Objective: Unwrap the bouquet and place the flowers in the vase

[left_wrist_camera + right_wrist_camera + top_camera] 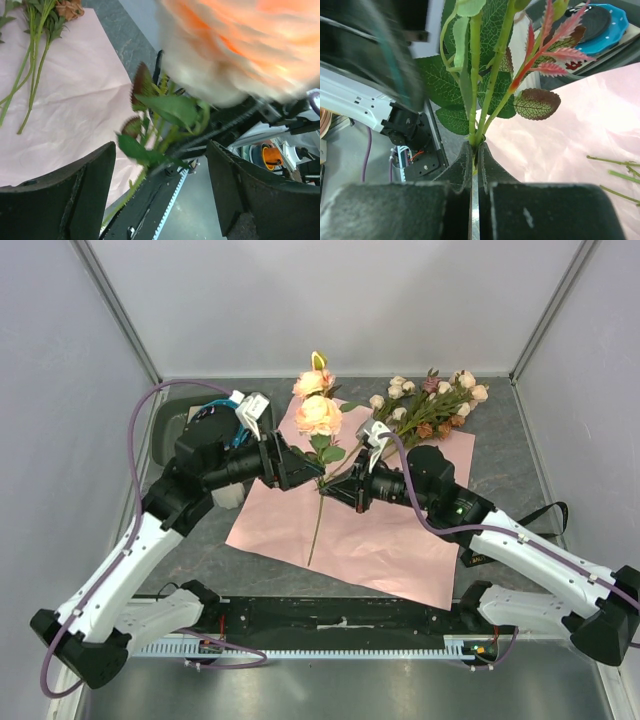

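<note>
The pink wrapping paper (370, 530) lies spread flat on the table. My right gripper (335, 490) is shut on the green stem (476, 135) of a peach rose sprig (318, 415) and holds it above the paper. From the left, my left gripper (308, 468) faces the same sprig with its jaws open. In its wrist view the leafy stem (150, 160) runs between the fingers (95, 185) without touching them, under a blurred peach bloom (240, 45). More flowers (430, 405) lie on the paper's far right corner. A white shape (228, 496) under my left forearm may be the vase, but most of it is hidden.
A dark grey tray (165, 425) stands at the back left behind my left arm, and its blue ring (615, 30) shows in the right wrist view. Loose stems (30, 60) rest on the paper. Frame posts and grey walls enclose the table.
</note>
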Controlling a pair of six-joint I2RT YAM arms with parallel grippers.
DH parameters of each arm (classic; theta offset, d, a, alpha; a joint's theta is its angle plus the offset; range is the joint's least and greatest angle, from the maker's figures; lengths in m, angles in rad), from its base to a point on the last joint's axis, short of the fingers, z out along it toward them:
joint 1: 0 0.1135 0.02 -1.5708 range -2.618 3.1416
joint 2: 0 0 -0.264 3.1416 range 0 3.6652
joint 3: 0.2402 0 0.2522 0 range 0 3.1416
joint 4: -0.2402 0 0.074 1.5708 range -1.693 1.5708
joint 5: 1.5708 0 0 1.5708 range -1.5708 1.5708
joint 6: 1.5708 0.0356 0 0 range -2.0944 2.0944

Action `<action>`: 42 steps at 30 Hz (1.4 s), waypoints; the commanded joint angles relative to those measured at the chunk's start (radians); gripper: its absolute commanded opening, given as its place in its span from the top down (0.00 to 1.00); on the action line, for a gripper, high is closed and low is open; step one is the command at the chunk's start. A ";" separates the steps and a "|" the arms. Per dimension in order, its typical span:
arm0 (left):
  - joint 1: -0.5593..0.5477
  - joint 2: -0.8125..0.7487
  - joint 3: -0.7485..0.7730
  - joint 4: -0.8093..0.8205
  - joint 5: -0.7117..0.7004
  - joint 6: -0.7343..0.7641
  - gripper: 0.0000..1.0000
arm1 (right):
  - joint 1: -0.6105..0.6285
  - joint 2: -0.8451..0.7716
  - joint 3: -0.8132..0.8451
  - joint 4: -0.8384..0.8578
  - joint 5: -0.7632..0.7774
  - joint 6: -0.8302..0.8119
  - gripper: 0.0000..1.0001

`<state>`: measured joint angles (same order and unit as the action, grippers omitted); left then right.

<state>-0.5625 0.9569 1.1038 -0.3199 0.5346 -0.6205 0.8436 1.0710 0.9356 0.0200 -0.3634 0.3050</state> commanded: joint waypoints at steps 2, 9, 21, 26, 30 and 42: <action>0.000 0.066 -0.010 0.091 0.067 -0.019 0.24 | 0.035 0.004 0.062 0.015 -0.006 -0.023 1.00; 0.000 0.076 0.001 0.124 0.056 -0.018 0.69 | 0.066 0.024 0.068 -0.011 0.027 -0.030 1.00; 0.001 -0.128 0.131 0.009 -0.606 0.346 0.98 | 0.064 -0.065 0.092 -0.161 0.611 0.032 0.02; 0.001 -0.077 0.301 -0.048 -0.892 0.507 0.98 | 0.063 -0.128 0.083 -0.199 0.699 0.017 0.02; 0.001 0.015 0.489 -0.099 -1.034 0.527 0.98 | 0.063 -0.132 0.069 -0.207 0.689 0.025 0.02; 0.009 0.138 0.638 -0.038 -1.213 0.600 0.98 | 0.063 -0.131 0.058 -0.207 0.659 0.023 0.02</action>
<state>-0.5621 1.0981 1.7382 -0.4103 -0.5770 -0.0990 0.9062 0.9512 1.0000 -0.2047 0.2897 0.3290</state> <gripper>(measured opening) 0.054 0.982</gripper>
